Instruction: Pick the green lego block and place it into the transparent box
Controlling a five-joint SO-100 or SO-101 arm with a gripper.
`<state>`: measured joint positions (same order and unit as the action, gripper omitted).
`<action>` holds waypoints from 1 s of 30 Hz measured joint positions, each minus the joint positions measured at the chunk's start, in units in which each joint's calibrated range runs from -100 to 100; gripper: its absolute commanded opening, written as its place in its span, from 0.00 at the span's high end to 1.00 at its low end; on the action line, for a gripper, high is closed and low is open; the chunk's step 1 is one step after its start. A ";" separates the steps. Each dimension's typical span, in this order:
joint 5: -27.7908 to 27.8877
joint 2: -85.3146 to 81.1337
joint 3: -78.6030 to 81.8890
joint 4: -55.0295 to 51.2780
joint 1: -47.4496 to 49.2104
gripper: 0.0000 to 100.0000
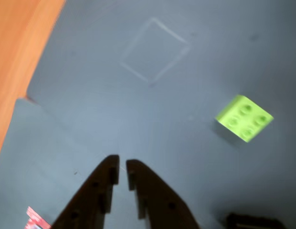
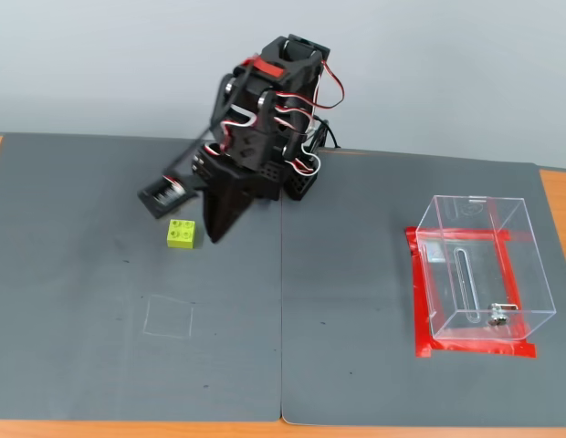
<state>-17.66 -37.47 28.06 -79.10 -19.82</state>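
Your black two-finger gripper (image 1: pixel 122 172) is nearly closed and holds nothing. In the wrist view, the small lime-green plastic brick with four studs (image 1: pixel 244 118) sits on the grey mat, up and right of the tips.

We see a plain pale grey wall (image 2: pixel 447 73) behind the table, evenly lit, with no strong shadows. The table (image 2: pixel 557 196) itself is orange-brown wood, showing only as thin strips at the left, right and front edges in the fixed view. Two dark grey mats (image 2: pixel 374 365) cover nearly all of it, meeting along a seam down the middle. A faint square outline (image 2: pixel 169 317) is drawn on the left mat, toward the front edge.
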 measured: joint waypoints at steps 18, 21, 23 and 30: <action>-1.27 0.34 0.00 -6.16 -23.43 0.85; -1.27 0.34 0.00 -4.51 -23.73 0.84; -1.27 0.34 0.00 -3.30 -23.43 0.84; -1.32 0.34 3.05 1.73 -21.52 0.84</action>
<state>-18.97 -37.13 31.12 -77.36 -41.34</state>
